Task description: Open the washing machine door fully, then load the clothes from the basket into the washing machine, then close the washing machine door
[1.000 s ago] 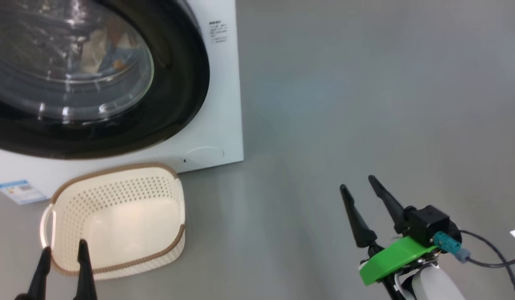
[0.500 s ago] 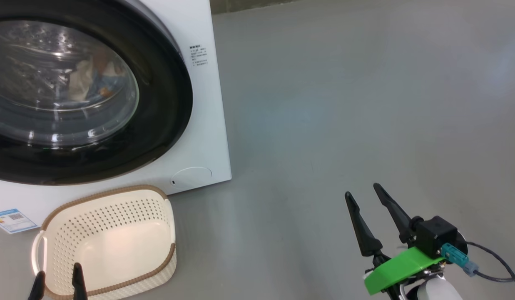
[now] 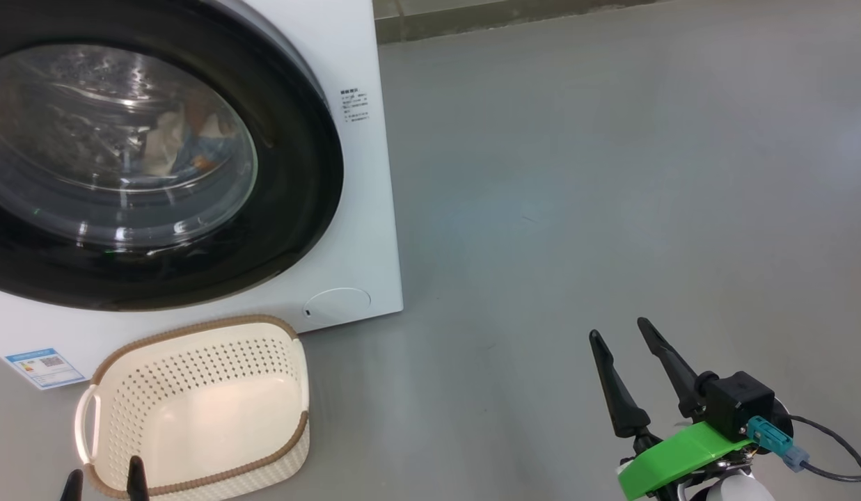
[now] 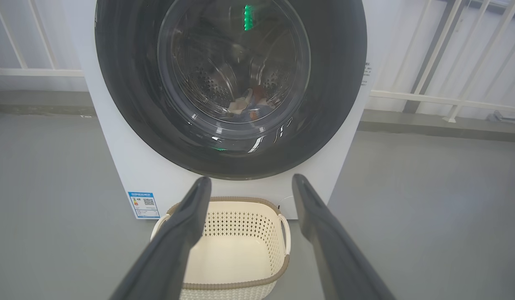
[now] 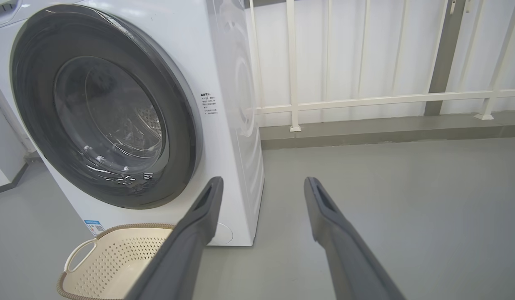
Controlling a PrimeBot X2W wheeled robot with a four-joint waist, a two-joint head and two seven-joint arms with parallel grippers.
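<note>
The washing machine (image 3: pixel 364 209) stands at the left, white. The washing machine door (image 3: pixel 291 174) lies shut against its front, a glossy black ring. Behind the door's glass, the clothes (image 3: pixel 172 142) sit low in the drum, cream and blue with orange; they also show in the left wrist view (image 4: pixel 247 106). On the floor before the machine the basket (image 3: pixel 193 332) holds nothing. My left gripper (image 3: pixel 103 476) hovers open at the basket's near rim, with the basket (image 4: pixel 240 225) between its fingers in the wrist view. My right gripper (image 3: pixel 619 330) is open over bare floor, far right.
A blue energy sticker (image 3: pixel 44 367) and a round service flap (image 3: pixel 337 305) mark the machine's lower front. A white railing (image 5: pixel 365 100) on a low kerb (image 5: pixel 386 133) runs behind. Grey floor (image 3: pixel 611 174) spreads wide to the right. A cable (image 3: pixel 830 452) trails from my right wrist.
The head camera has moved, so the whole picture has shifted. The left fingers now show lower at the bottom edge. Both grippers stay open and the door stays shut.
</note>
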